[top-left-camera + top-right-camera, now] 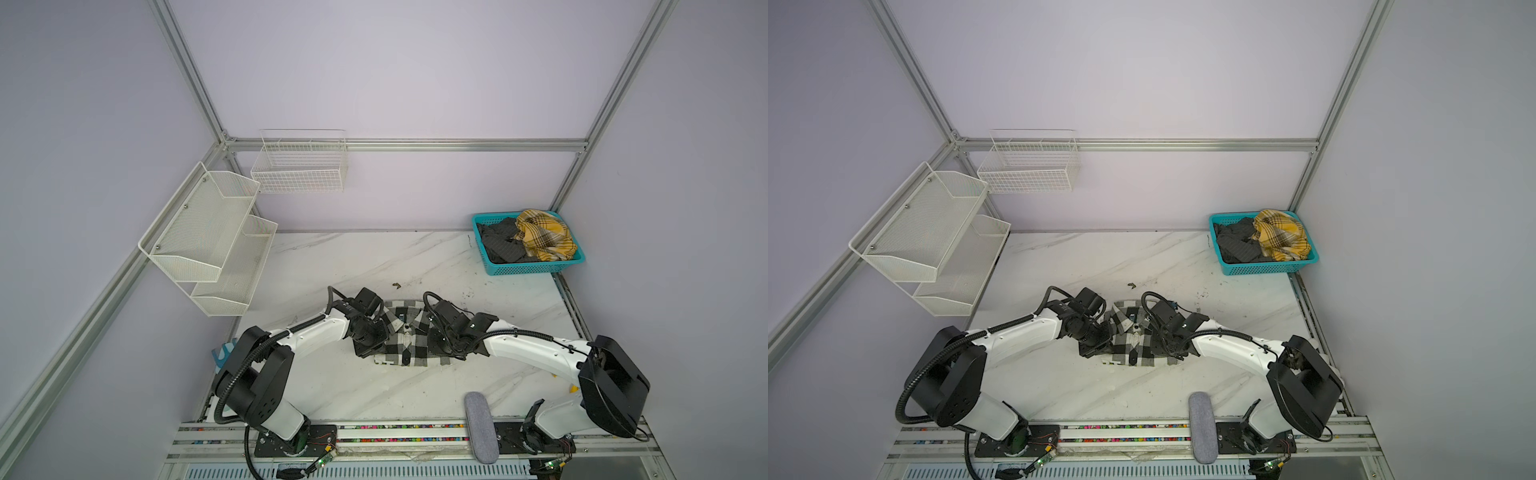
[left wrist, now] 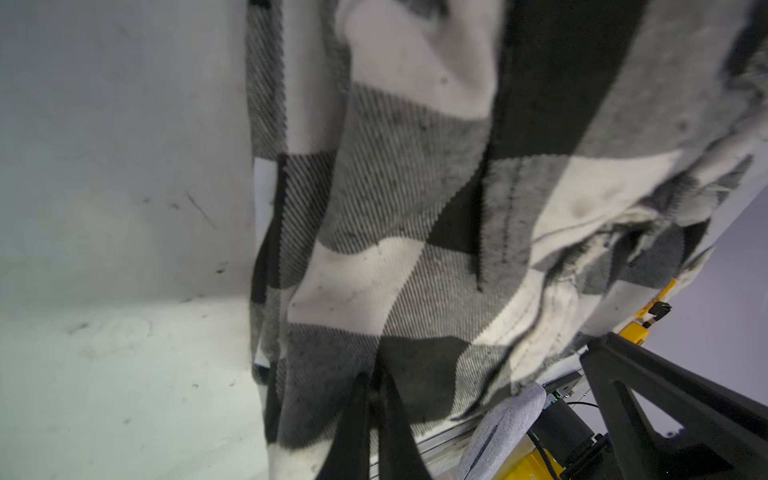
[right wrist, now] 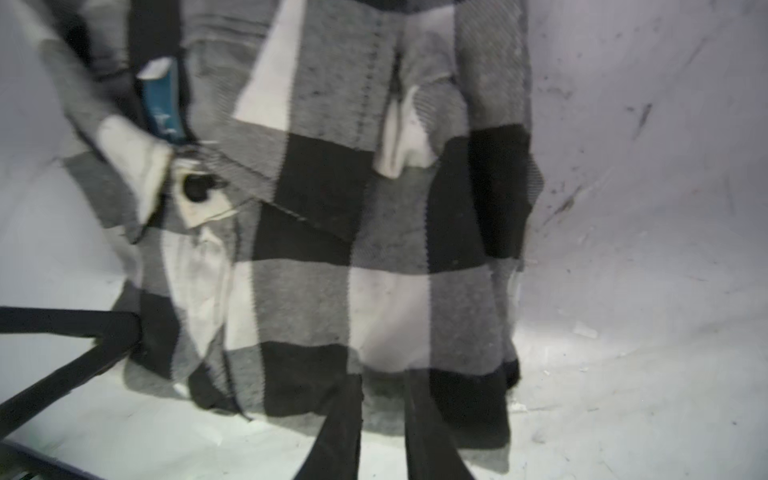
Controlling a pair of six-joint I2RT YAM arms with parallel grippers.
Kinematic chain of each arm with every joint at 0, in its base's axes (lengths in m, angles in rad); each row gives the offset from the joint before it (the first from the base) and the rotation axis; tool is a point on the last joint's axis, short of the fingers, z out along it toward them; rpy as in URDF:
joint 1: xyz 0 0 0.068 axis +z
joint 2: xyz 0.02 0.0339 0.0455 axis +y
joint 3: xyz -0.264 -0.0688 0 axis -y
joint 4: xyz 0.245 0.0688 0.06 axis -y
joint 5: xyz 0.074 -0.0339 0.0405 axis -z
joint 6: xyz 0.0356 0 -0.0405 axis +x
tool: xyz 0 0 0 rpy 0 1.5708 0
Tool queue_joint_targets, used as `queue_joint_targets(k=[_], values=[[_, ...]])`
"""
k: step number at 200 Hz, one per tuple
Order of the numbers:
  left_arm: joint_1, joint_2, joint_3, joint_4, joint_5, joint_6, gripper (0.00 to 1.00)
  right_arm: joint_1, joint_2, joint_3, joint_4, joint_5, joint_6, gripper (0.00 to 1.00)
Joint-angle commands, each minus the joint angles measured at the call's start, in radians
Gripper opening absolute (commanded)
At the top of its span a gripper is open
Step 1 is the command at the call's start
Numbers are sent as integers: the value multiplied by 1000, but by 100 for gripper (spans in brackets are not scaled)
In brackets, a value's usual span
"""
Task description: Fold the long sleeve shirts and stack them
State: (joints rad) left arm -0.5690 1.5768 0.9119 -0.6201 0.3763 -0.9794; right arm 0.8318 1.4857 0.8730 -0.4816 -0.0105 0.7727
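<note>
You have the checked shirt (image 1: 405,343) lying as a narrow block at the middle of the white marble worktop (image 1: 374,257). Its collar (image 1: 398,312) points to the far side, and a pincer sits at each long edge.

Your left pincer (image 2: 375,380) is at the shirt's left edge. Its tips are closed together on a nip of dark check. Your right pincer (image 3: 384,376) is at the opposite edge. Its fingers stand narrowly apart with cloth lying in the gap, and you cannot tell whether they bite it.

In the right wrist view a blue neck label (image 3: 162,99) shows inside the collar. Its pale marks are too blurred to read. A black button (image 3: 195,187) sits just beside it.

The yellow plaid shirt (image 1: 544,237) and dark grey shirt (image 1: 500,245) are bunched in the teal basket (image 1: 536,270). The basket sits at the worktop's far right corner, well apart from both pincers.
</note>
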Motion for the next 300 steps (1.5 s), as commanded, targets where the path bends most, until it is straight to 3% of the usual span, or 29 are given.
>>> queue_joint_targets(k=[1,42,63,91,112,132,154,169,191,216,258,300], values=[[3,38,-50,38,17,8,7,-24,30,-55,33,-16,-18,22],[15,92,-59,57,1,20,4,-34,58,-101,71,-30,-17,21],[15,81,-41,43,-8,27,9,-35,36,-86,50,-24,-8,20],[15,-35,15,-32,-59,42,27,-34,-10,-4,-40,2,-39,20],[20,-121,100,-138,-128,74,28,-34,-56,77,-111,46,-48,20],[36,-155,150,-198,-126,97,26,-35,-97,147,-145,82,-63,20],[101,-252,140,-218,-122,120,30,-40,-149,193,-146,108,-66,21],[181,-324,102,-190,-104,141,34,-53,-173,201,-128,111,-79,26],[279,-444,23,-79,-94,164,48,-87,-172,201,-103,79,-97,30],[329,-538,-85,78,-105,152,62,-119,-138,196,-72,39,-125,30],[427,-401,-77,79,122,154,65,-158,-52,174,38,-50,-156,30],[428,-322,-102,98,141,175,67,-163,55,145,120,-72,-160,26]])
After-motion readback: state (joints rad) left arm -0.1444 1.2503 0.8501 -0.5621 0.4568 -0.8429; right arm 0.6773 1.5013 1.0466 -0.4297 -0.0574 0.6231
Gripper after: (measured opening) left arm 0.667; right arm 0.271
